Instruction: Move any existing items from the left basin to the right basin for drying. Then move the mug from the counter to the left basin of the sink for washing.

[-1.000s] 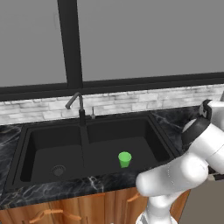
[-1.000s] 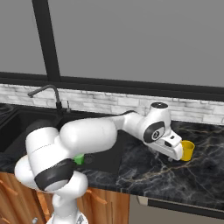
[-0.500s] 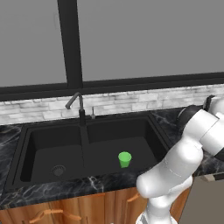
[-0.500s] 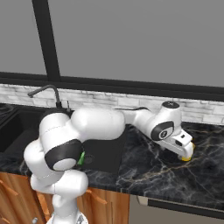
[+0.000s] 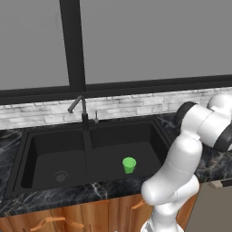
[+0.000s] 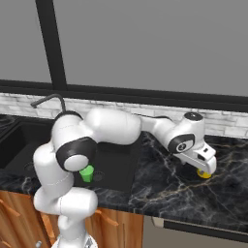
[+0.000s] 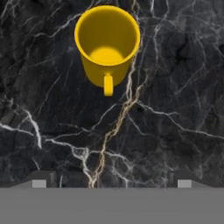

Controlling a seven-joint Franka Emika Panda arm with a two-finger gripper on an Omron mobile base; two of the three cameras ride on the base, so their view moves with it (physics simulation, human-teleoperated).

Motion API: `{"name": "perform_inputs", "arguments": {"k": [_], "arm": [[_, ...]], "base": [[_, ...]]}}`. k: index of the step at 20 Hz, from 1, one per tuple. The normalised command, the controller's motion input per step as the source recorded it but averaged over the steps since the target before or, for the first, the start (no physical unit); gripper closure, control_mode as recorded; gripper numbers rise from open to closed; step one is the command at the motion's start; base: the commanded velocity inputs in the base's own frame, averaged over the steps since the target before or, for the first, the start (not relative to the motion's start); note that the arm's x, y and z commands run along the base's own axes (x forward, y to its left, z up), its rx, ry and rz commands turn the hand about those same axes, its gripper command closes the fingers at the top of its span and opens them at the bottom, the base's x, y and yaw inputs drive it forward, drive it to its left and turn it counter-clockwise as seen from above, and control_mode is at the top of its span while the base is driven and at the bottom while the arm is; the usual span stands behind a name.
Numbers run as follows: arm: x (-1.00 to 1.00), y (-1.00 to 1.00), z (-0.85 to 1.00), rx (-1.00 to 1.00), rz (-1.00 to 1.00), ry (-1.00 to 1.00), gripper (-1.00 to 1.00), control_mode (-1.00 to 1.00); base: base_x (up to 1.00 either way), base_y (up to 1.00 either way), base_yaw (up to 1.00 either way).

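Note:
The yellow mug [image 7: 107, 43] stands upright on the black marble counter [image 7: 175, 109], its handle turned toward my hand. My gripper [image 7: 111, 181] hovers above it, open, its fingertips [image 7: 41, 180] wide apart with nothing between them. In the right base view the gripper [image 6: 205, 167] hangs just over the mug [image 6: 204, 174], which is mostly hidden under the hand. The green cup [image 5: 129, 164] stands upright in the right basin [image 5: 144, 149] of the black sink. The left basin [image 5: 47, 156] holds just its round drain [image 5: 60, 176].
A dark curved faucet [image 5: 78, 108] rises behind the sink's divider. A white brick backsplash [image 5: 131, 105] and a window run along the back. The counter [image 6: 164, 186] stretches right of the sink, above a grey-fronted appliance.
The arm has swung further right over the counter, bringing the hand above the mug. The green cup has stayed where it was.

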Motion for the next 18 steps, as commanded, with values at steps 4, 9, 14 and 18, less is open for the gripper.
{"name": "perform_inputs", "arguments": {"k": [4,9,14,18], "arm": [[0.09,-0.09,-0.14,0.00,0.00,-0.08,-1.00,-1.00],[0.14,-0.11,-0.13,0.00,0.00,-0.06,-1.00,-1.00],[0.14,-0.13,-0.08,0.00,0.00,-0.05,-1.00,-1.00],[0.10,-0.16,-0.04,0.00,0.00,-0.02,-1.00,-1.00]], "base": [[0.00,0.00,0.00],[0.00,0.00,0.00],[0.00,0.00,0.00],[0.00,0.00,0.00]]}}
